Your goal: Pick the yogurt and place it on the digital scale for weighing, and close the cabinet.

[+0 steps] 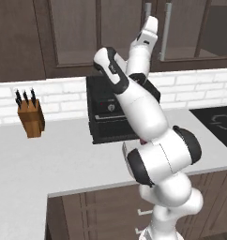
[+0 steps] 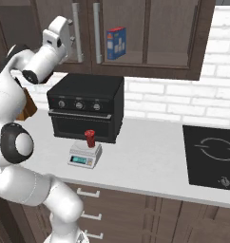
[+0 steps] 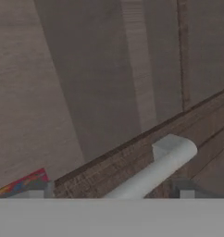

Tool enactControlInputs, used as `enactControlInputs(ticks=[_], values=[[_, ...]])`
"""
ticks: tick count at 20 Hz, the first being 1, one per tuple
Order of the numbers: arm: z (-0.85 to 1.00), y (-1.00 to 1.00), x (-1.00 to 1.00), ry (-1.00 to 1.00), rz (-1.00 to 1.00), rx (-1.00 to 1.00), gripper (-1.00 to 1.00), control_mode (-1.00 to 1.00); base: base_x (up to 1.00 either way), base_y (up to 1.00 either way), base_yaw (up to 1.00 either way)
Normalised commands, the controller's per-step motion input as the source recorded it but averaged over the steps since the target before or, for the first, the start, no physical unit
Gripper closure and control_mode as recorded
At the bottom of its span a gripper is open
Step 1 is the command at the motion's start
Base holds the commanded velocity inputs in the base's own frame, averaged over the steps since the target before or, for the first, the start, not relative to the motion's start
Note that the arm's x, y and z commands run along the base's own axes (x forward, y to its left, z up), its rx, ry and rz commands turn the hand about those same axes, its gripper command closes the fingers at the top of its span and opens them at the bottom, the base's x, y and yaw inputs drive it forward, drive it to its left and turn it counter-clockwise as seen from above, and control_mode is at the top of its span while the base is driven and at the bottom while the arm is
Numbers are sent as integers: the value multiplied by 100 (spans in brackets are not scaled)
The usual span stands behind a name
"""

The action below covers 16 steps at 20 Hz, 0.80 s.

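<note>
The dark-red yogurt (image 2: 90, 138) stands upright on the top plate of the small white digital scale (image 2: 84, 156), on the counter in front of the oven. High above it, my gripper (image 2: 64, 27) is raised to the dark brown wall cabinet (image 2: 136, 33), right beside its left grey bar handle (image 2: 77, 31). In the hand view the end of that handle (image 3: 155, 171) runs between my fingertips (image 3: 186, 194), which stand wide apart and open with nothing gripped. From the left base view my gripper (image 1: 151, 23) sits in front of the left handle, and both cabinet doors look flush with the front.
A black oven (image 2: 86, 107) with knobs stands behind the scale. Behind a translucent cabinet door is a blue box (image 2: 116, 42). A knife block (image 1: 31, 117) stands at the left of the counter, and a black cooktop (image 2: 212, 156) lies at the right. Drawer fronts run below the counter edge.
</note>
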Motion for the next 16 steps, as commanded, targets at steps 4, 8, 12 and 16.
enactControlInputs(ticks=[4, 8, 12, 16], values=[[-3, -18, 61, 0, 1, 0, -100, -100, 0, 0, 0], [-26, -14, 32, 7, 0, 0, -100, -100, 0, 0, 0], [-32, -29, 0, 15, 0, 0, -100, -100, 0, 0, 0], [-20, -32, -4, 4, 1, 0, -100, -100, 0, 0, 0]])
